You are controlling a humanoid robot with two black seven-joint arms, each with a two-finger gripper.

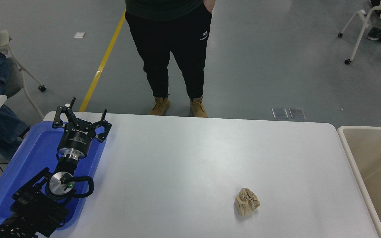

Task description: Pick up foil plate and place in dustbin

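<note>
The dustbin [344, 140] stands at the table's right edge, with a white rounded rim and a tan inside. The foil plate is out of view; only the bin's bare tan inside shows. My left gripper [80, 114] is parked at the lower left over a blue tray, open and empty, fingers pointing away from me. My right arm and gripper are out of view.
A flat blue tray [28, 162] lies under my left arm at the table's left edge. A small crumpled brown paper ball [246, 201] sits on the white table [193, 158], front right. A person [174, 49] in black trousers stands at the far side. Chairs stand at both sides.
</note>
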